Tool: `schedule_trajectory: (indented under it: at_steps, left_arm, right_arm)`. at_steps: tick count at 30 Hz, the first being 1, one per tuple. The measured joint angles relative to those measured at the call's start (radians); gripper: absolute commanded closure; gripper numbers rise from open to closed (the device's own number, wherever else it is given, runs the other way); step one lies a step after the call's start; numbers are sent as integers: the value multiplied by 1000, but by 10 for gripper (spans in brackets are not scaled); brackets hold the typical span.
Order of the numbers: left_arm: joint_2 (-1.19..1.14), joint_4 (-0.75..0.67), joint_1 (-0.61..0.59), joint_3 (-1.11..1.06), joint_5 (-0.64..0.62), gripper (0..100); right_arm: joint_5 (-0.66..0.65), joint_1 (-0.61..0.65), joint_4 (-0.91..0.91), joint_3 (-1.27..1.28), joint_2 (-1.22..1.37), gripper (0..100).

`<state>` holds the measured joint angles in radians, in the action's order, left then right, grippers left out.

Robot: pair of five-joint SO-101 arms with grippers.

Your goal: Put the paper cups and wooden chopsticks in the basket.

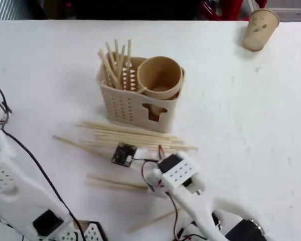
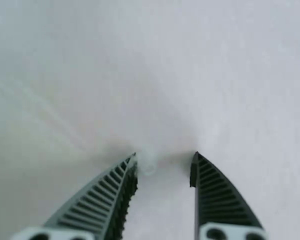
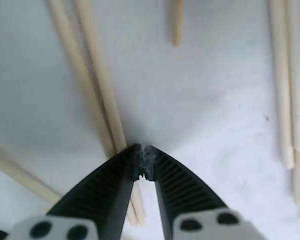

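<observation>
A cream perforated basket [image 1: 135,108] stands mid-table with several wooden chopsticks [image 1: 115,63] upright in it and nested paper cups [image 1: 160,75]. One more paper cup [image 1: 259,30] stands at the far right. Loose chopsticks [image 1: 135,136] lie in a row in front of the basket, and a pair [image 1: 115,182] lies nearer the arms. My right gripper [image 3: 142,161] is shut, its tips touching each other just over that pair of chopsticks [image 3: 90,80], which runs under one finger. My left gripper [image 2: 162,162] is open over bare white table, holding nothing.
The right arm [image 1: 183,175] comes in from the near edge, the left arm [image 1: 12,193] from the near left corner. A lone chopstick [image 1: 150,220] lies by the right arm's base and another [image 1: 75,144] to the left. More chopsticks [image 3: 290,90] lie beside the right gripper.
</observation>
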<state>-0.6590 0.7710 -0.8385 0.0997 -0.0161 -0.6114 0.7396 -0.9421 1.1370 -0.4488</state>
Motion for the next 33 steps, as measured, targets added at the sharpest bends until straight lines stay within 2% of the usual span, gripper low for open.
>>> schedule_trajectory:
  at_steps: [9,19,25,28,33]
  left_arm:
    - [0,0,0,0,0,819]
    - [0,0,0,0,0,819]
    - [0,0,0,0,0,819]
    - [0,0,0,0,0,819]
    - [0,0,0,0,0,819]
  right_arm:
    - [14,78,5,0,0,981]
    - [17,110,44,-60,3,981]
    - [38,238,3,-66,3,980]
    - [60,259,-11,-66,3,980]
    - [66,269,-55,-81,3,907]
